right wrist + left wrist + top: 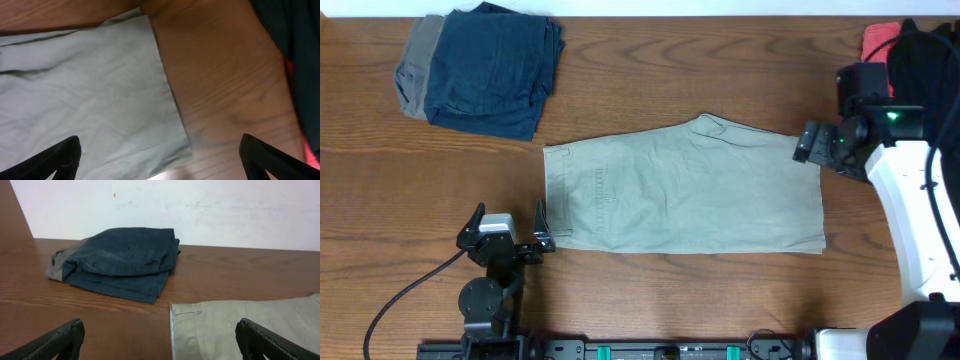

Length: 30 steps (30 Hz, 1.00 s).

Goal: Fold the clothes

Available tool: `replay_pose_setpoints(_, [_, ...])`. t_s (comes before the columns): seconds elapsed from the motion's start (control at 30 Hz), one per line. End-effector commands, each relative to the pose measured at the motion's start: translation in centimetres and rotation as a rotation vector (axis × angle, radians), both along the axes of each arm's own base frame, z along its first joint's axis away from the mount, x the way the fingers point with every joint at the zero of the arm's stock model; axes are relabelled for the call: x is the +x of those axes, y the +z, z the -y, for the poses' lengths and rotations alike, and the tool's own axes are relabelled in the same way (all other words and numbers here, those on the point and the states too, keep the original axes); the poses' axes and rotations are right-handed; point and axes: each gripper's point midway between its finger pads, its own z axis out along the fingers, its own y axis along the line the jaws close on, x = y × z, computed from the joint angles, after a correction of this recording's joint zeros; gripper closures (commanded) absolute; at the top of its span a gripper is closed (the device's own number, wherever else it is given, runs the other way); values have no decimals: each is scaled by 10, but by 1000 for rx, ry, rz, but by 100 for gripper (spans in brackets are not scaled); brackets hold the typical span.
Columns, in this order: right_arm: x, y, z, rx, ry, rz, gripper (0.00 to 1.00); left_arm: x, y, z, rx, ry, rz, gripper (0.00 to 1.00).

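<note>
Where khaki shorts [685,190] lie flat, left end effector [510,210] beside waistband [553,195], perhaps touching.

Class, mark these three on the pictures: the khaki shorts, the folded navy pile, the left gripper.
khaki shorts [690,190], overhead view, middle of the fabric.
folded navy pile [492,70], overhead view, top layer.
left gripper [510,208], overhead view, midway between its fingertips.

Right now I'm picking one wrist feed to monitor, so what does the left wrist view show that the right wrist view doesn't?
Only the left wrist view: the folded navy pile with a grey piece at its left, a pale wall behind, and the waistband corner of the khaki shorts. Only the right wrist view: the shorts' leg hem, plus dark fabric and red fabric at the right edge. Both: the shorts lying flat on the wooden table, framed by open jaws.
</note>
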Motion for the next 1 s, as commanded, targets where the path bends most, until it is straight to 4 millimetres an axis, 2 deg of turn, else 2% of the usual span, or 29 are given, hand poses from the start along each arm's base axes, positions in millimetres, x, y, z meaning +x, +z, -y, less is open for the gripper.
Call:
replay_pose_setpoints(0.0, [-2,-1,-10,67,25,-1,1,-1,-16,-1,7,7,-47,2])
replay_pose_setpoints(0.67, [-2,-1,-10,67,25,-1,1,-1,-15,5,-3,-30,-43,2])
replay_pose_setpoints(0.73, [-2,-1,-10,67,25,-1,1,-1,-15,8,-54,-36,-42,2])
replay_pose_setpoints(0.8, [-2,-1,-10,67,25,-1,1,-1,-12,22,-181,-107,-39,2])
replay_pose_setpoints(0.9, [-2,-1,-11,67,25,-1,1,-10,-9,64,-472,-318,-97,2])
replay_pose_setpoints(0.97, [-2,-1,-11,67,25,-1,1,-19,-11,86,-595,-432,-166,2])
